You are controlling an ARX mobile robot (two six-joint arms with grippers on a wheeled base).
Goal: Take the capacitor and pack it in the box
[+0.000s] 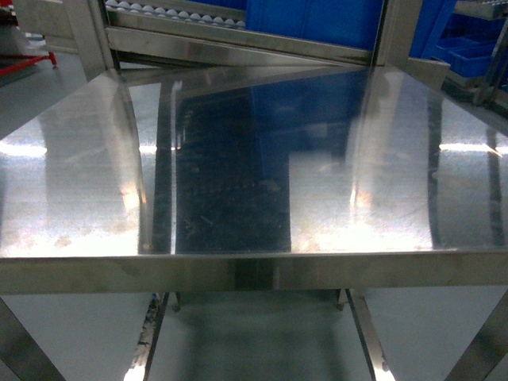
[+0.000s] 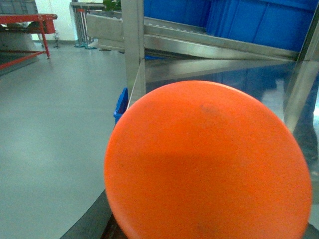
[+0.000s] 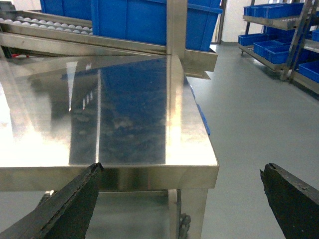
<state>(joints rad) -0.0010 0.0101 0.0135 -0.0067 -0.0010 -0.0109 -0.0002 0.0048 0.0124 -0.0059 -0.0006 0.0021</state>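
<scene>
Blue boxes are showing in every view. Right gripper (image 3: 179, 199) is hanging wide open near the steel tabletop (image 1: 238, 159), probably waiting. Left gripper is partly closed, most likely holding an orange disc (image 2: 207, 164).

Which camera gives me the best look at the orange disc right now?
Left wrist view: the orange disc fills most of the frame, close to the lens, blocking much of the steel table. The head and right wrist views show none of it.
</scene>
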